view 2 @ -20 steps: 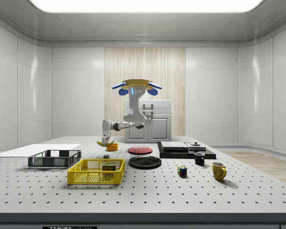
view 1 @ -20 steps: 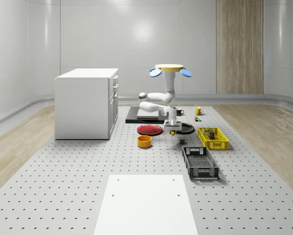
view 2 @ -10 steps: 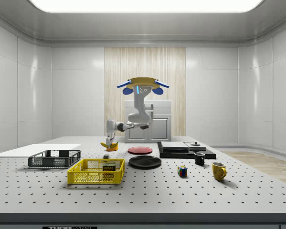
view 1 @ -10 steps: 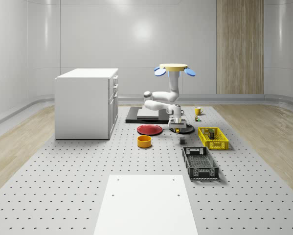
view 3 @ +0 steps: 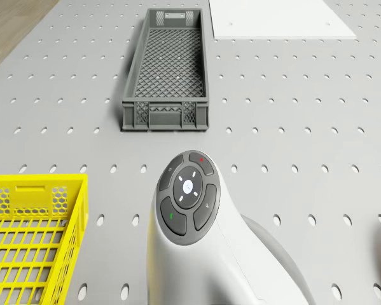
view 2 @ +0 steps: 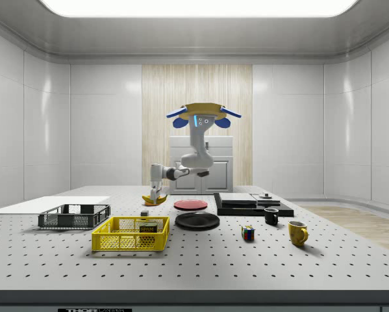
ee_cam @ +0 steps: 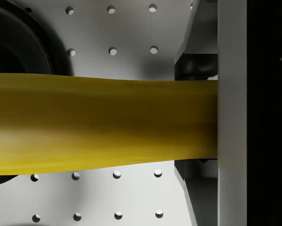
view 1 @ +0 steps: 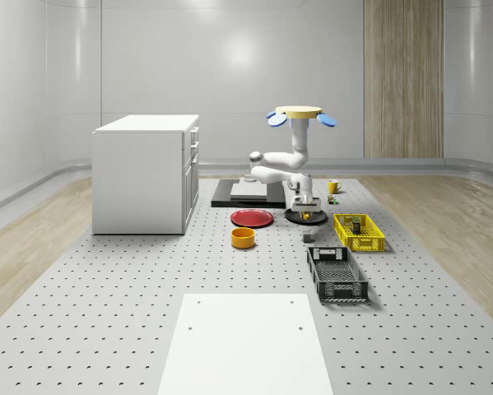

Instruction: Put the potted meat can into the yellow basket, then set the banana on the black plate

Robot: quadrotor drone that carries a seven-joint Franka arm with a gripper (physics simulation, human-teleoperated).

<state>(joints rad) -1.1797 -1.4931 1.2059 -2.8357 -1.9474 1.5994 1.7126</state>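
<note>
I hover above the table with my drone body [view 1: 301,115] over the far side of the black plate [view 1: 294,219]. My arm reaches down and my gripper [view 1: 306,207] is shut on the yellow banana [view 1: 309,216], held above the table just in front of that plate. In the side view the banana [view 2: 155,199] hangs under the gripper [view 2: 156,193], left of the black plate [view 2: 197,221]. The wrist view has the banana [ee_cam: 103,125] gripped between the fingers [ee_cam: 231,113], with the plate's rim [ee_cam: 18,47] below. The potted meat can [view 2: 148,227] lies inside the yellow basket [view 2: 130,235].
A red plate [view 1: 253,218] and an orange bowl [view 1: 244,238] lie left of the black plate. A grey crate [view 1: 337,273] sits in front of the yellow basket [view 1: 359,232]. A small grey cube [view 1: 309,238], a white cabinet [view 1: 147,173], mugs and a colour cube [view 2: 247,233] stand around.
The drone and arm have shifted toward the whole-scene view's right, carrying the banana a little closer to the black plate. The gripper has stayed shut on it.
</note>
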